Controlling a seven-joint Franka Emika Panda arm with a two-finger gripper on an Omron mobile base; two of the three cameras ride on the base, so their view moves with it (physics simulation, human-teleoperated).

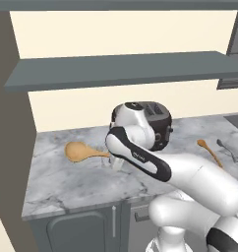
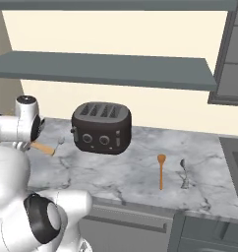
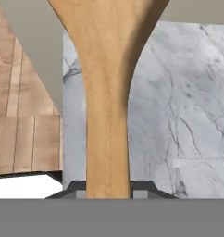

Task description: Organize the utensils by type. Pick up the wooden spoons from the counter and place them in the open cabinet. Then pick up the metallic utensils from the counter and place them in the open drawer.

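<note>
My gripper (image 1: pixel 114 160) is shut on the handle of an orange-brown wooden spoon (image 1: pixel 79 150), whose oval bowl points left over the left part of the marble counter (image 1: pixel 67 182). The hand view looks along that spoon (image 3: pixel 108 92), with the fingertips (image 3: pixel 74 190) on both sides of its handle. The handle (image 2: pixel 42 147) sticks out from behind the arm in the right base view. A second wooden spoon (image 2: pixel 161 172) lies on the counter to the right, beside a small metal spoon (image 2: pixel 184 175). Grey cabinet fronts are in view below the counter.
A dark four-slot toaster (image 2: pixel 101 128) stands at the back of the counter, just behind the arm. Two grey shelves (image 1: pixel 121 69) hang above. A tall brown side panel (image 1: pixel 8 147) bounds the counter's left end. Wooden floor (image 3: pixel 21 115) lies beyond the counter's front edge.
</note>
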